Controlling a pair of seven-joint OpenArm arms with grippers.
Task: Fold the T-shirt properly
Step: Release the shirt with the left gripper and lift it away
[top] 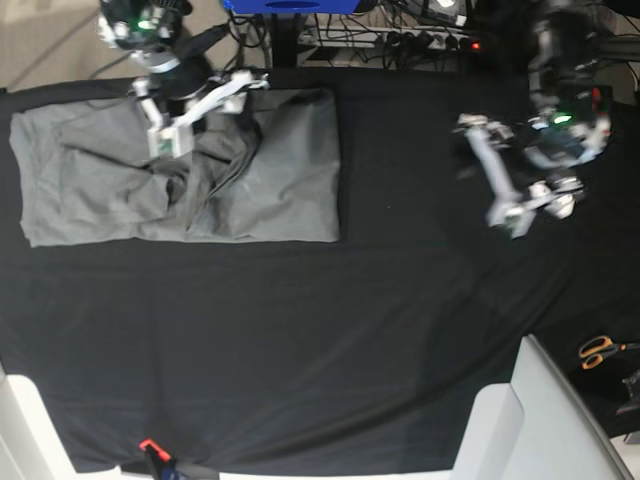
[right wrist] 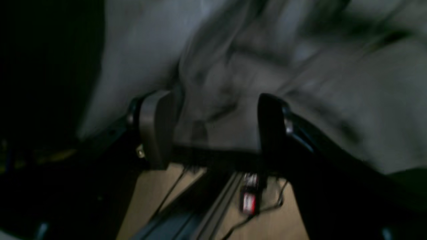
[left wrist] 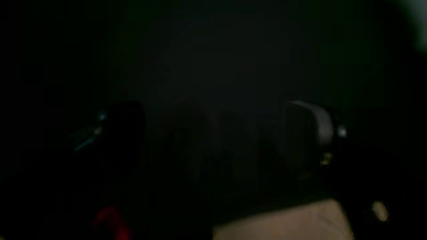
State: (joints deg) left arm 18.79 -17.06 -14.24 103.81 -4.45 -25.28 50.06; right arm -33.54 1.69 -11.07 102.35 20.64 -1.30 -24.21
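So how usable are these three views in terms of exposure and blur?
Left wrist view: almost black, only faint outlines of the jaws and a pale patch at the bottom edge. Right wrist view: dim and motion-blurred, the T-shirt smeared into grey streaks. Base view: evenly lit and mostly sharp, though the left gripper is blurred; the black cloth shows little detail.

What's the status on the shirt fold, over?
Right gripper open over the T-shirt, cloth below jaws. Left gripper open, empty, above black cloth. Shirt part-folded, rumpled. Nothing blocking.
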